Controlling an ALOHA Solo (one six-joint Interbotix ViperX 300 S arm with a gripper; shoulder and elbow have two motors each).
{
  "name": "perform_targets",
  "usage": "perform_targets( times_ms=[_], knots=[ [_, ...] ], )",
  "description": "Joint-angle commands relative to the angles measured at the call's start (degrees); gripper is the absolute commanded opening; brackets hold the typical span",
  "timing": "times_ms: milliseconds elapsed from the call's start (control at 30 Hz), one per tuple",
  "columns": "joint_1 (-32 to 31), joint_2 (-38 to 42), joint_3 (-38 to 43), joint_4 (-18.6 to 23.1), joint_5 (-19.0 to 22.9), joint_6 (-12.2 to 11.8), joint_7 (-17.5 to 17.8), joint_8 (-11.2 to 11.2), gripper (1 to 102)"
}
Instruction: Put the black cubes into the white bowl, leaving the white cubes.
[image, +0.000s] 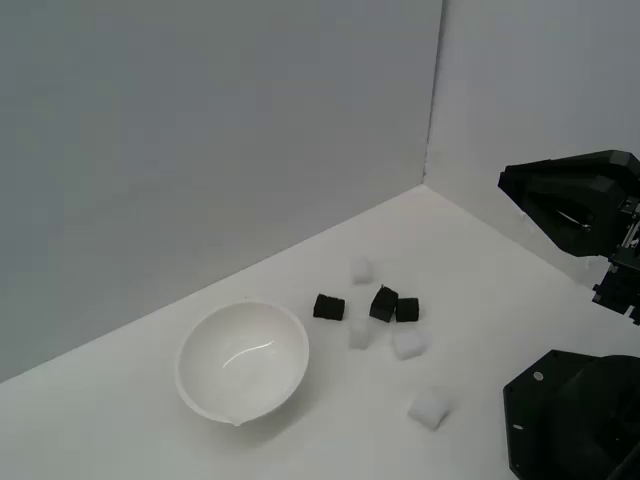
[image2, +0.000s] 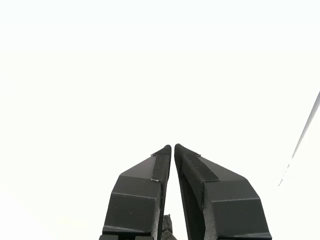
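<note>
Now, fingers: the gripper (image2: 173, 146) has its fingers drawn together, tips nearly touching, nothing between them; the wrist view shows only bright blank surface ahead, no cube.
Arm: black arm parts (image: 585, 200) sit at the exterior view's right edge, raised and well apart from the cubes.
Key relation: the black cubes lie toward the exterior view's left of the arm and lower, so I judge the fingers must part and travel that way and down.
Nearest black cubes: two sit touching, one (image: 407, 309) flat and one (image: 383, 303) turned at an angle.
White cubes: one (image: 428, 409) lies alone nearest the camera, two (image: 408, 344) (image: 359, 335) just beside the black pair, one (image: 361, 269) behind it.
Third black cube: it (image: 328, 307) stands between the pair and the bowl, clear on all sides.
White bowl: it (image: 242, 361) is upright and empty, farthest from the arm.
Surface: the plain white desk (image: 120, 420).
Room: grey walls (image: 200, 130) meeting in a corner behind.
</note>
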Motion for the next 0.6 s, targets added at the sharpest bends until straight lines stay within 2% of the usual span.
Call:
perform_targets(
  times_ms=[0,400,500,567],
  knots=[
    [-3.16,-5.71,-5.54,-0.18,-0.70,-0.18,0.35,-0.35,2],
    [-3.16,-6.24,-5.98,-0.26,-0.79,-0.18,0.26,-0.35,2],
    [-3.08,-8.35,-8.26,-1.58,-2.46,-0.18,0.44,-0.26,2],
    [-3.16,-11.16,-11.07,-4.31,-4.75,-0.18,0.79,-0.26,2]
  ],
)
